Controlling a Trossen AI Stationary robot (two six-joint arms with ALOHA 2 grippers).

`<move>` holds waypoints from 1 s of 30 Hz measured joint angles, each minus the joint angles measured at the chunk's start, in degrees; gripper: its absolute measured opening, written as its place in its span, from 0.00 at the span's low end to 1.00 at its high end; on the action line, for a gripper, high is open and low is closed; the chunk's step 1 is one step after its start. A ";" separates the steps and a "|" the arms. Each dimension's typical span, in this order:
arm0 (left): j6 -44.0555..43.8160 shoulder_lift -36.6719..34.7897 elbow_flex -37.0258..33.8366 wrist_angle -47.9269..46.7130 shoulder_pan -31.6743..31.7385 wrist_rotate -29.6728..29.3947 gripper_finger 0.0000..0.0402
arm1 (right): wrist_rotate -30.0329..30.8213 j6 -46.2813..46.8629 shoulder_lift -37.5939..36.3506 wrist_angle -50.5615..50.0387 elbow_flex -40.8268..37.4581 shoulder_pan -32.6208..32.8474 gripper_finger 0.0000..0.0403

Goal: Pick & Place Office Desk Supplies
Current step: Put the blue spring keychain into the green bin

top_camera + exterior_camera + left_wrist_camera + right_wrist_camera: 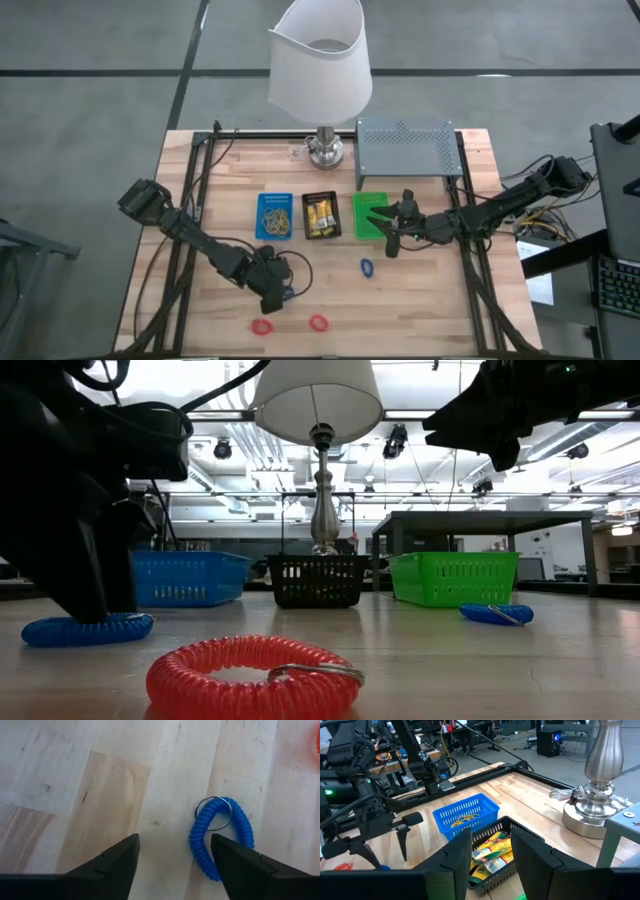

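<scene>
Wooden desk (420, 300) carrying a lamp (322, 75), a grey shelf (405, 150), and blue (274, 216), black (321, 215) and green (364, 215) trays. Left gripper (276, 298): fingers spread, set low over a blue coil ring (220, 840) that lies just off centre of the gap, nearer one finger. Step in hand, as judged: picking this ring. Next move calls for centring, then clenching. Right gripper (388, 232): fingers parted, empty, hovering above the green tray. Two red rings (290, 325) and another blue ring (367, 267) remain loose on the desk.
</scene>
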 joint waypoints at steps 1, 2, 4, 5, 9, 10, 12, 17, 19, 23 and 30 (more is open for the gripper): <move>0.01 0.00 -0.04 -0.03 -0.01 -0.08 0.60 | 0.00 -0.01 0.01 0.00 0.00 0.00 0.33; 0.00 0.00 -0.04 -0.14 -0.04 -0.15 0.57 | 0.00 -0.01 0.01 0.00 -0.01 0.00 0.33; 0.00 0.04 -0.06 -0.25 -0.07 -0.21 0.52 | -0.01 -0.01 0.00 0.00 -0.01 0.00 0.33; 0.00 0.07 -0.06 -0.28 -0.07 -0.23 0.49 | -0.01 -0.01 0.00 0.00 -0.01 0.01 0.33; -0.03 0.09 -0.11 0.24 -0.07 -0.40 0.38 | 0.00 0.00 0.01 0.00 0.00 0.02 0.33; -0.05 0.11 -0.11 0.56 -0.09 -0.36 0.35 | -0.01 -0.01 0.01 0.00 -0.01 0.02 0.33; -0.09 0.17 -0.11 1.26 -0.11 -0.11 0.29 | -0.01 0.00 0.01 0.00 -0.01 0.02 0.33; -1.12 0.20 -0.11 2.40 -0.22 0.47 0.13 | 0.01 -0.01 -0.01 0.00 -0.01 0.02 0.33; -2.34 0.18 -0.11 2.39 -0.20 0.37 0.08 | -0.01 -0.01 0.01 0.00 0.01 0.02 0.33; -2.65 0.17 -0.11 2.36 -0.20 -0.04 0.02 | -0.01 -0.01 0.01 0.00 -0.01 0.06 0.33; -2.65 0.17 -0.04 2.39 -0.15 -0.20 0.05 | 0.01 -0.01 0.00 0.00 -0.01 0.07 0.33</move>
